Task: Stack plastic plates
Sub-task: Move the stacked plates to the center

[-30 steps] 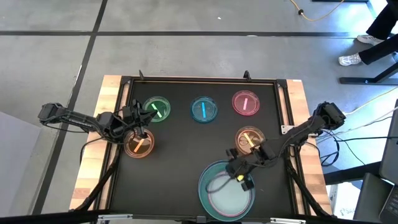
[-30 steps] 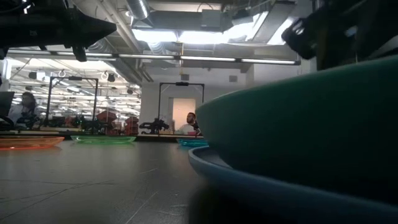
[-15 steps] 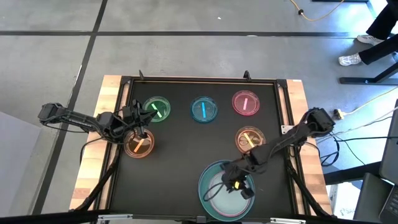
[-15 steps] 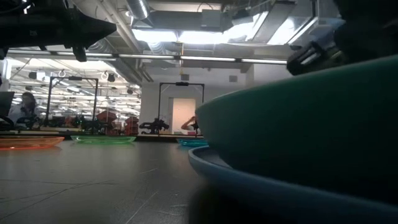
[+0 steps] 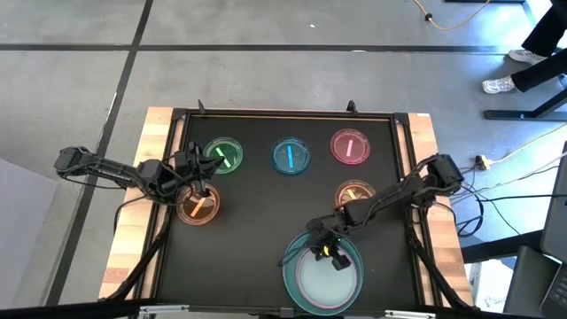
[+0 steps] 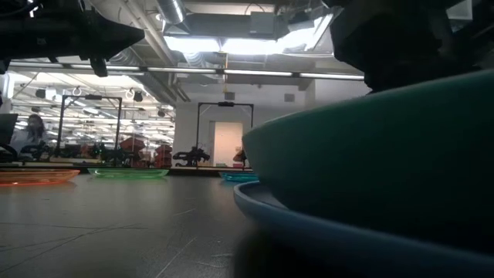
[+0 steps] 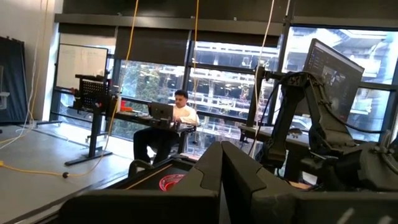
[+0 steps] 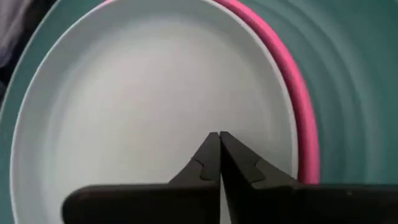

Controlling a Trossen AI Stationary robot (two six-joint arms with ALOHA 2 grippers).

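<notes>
- Big stack [image 5: 322,276] at the counter's near edge, right under the right claw [image 5: 326,252]: pale plate [image 8: 143,99] in pink [image 8: 298,118] in teal [image 8: 348,74], blue below [image 6: 324,232].
- Right claw pinched closed, holding nothing.
- Five small plates unstacked: green [image 5: 222,156], blue [image 5: 290,156], pink [image 5: 350,146], orange [image 5: 353,196] beyond it; another orange [image 5: 197,206] just beside the left claw [image 5: 202,183], also closed and empty.
- Roughly half done.

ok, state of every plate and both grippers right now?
Stack of large plates: nested near the table's front edge, pale plate on top.
Green small plate: loose, flat on the table.
Blue small plate: loose, flat.
Pink small plate: loose, flat.
Two orange small plates: loose, flat.
Right gripper: shut, empty, over the stack.
Left gripper: shut, empty.
</notes>
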